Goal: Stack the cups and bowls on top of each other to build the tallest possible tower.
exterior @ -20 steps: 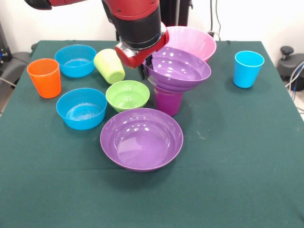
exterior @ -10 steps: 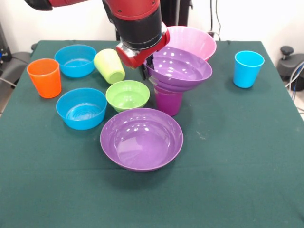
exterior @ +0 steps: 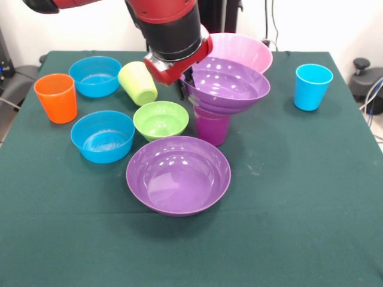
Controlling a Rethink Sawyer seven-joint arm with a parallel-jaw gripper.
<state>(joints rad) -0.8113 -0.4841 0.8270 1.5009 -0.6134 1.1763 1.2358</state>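
A wide purple bowl [exterior: 230,86] sits on the upright purple cup [exterior: 212,128], tilted a little. My gripper [exterior: 185,84] is at that bowl's left rim and looks shut on it. A second wide purple bowl [exterior: 178,174] stands in front. The small green bowl [exterior: 160,119] is left of the purple cup. Two blue bowls [exterior: 103,136] [exterior: 94,76] stand at the left. The orange cup [exterior: 56,97] is at the far left, the lime green cup [exterior: 139,82] leans beside my gripper, and the light blue cup [exterior: 312,86] stands at the right. The pink bowl [exterior: 245,51] is behind the stack.
Everything stands on a dark green table cloth [exterior: 299,209]. The red and black arm [exterior: 170,30] comes down from the top, hiding the table behind the lime green cup.
My gripper has moved slightly and the purple bowl on the cup has shifted a little to the right with it. Nothing else has moved.
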